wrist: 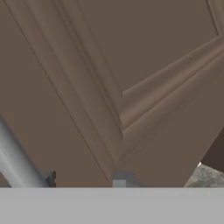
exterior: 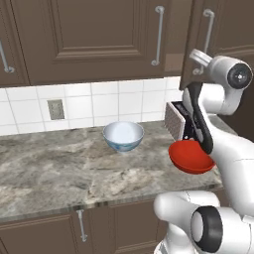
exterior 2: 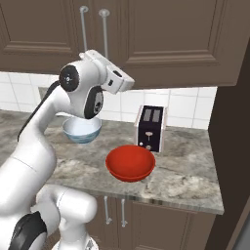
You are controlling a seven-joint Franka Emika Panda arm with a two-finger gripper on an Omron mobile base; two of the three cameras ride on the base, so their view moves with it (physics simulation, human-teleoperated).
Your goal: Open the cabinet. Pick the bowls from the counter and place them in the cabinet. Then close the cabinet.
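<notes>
The cabinet point(exterior: 99, 34) hangs above the counter point(exterior: 59, 168). Its right door point(exterior: 223, 30) stands slightly ajar, with a lighter strip of the inside showing beside it. My gripper point(wrist: 84, 179) is up against that door's raised panel. Its fingers stand apart with nothing between them, so it is open. The door's silver handle point(wrist: 13, 162) runs just left of the left fingertip. From the bases, the hand point(exterior: 198, 58) point(exterior 2: 128, 80) sits by the handle's lower end point(exterior: 198, 72). The white and blue bowl point(exterior: 123, 135) point(exterior 2: 82, 129) and the red bowl point(exterior: 191, 156) point(exterior 2: 130, 162) rest on the counter.
A dark toaster point(exterior: 176, 121) point(exterior 2: 150, 128) stands behind the red bowl against the tiled wall. A wall outlet point(exterior: 55, 109) is on the tiles at the left. Low brown cabinets point(exterior: 79, 228) sit under the counter. A tall dark panel point(exterior 2: 232, 146) bounds the counter's right end.
</notes>
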